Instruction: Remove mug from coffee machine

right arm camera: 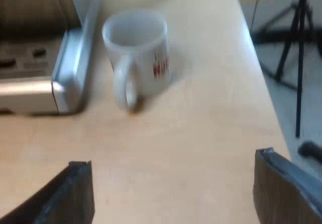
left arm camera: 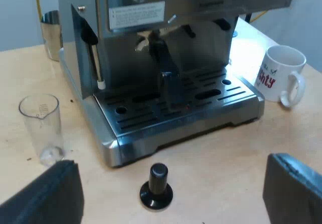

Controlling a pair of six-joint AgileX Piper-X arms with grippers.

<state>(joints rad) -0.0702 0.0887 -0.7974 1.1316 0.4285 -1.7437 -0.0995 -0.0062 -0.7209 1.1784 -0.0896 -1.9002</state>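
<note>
The mug stands upright on the table, just beside a corner of the coffee machine and off its drip tray. The right gripper hovers over the table near the mug, with its fingers spread wide and holding nothing. The left gripper is at the machine's front, just above the tamper — its fingers are also spread and empty. A measuring glass stands near the tray.
</note>
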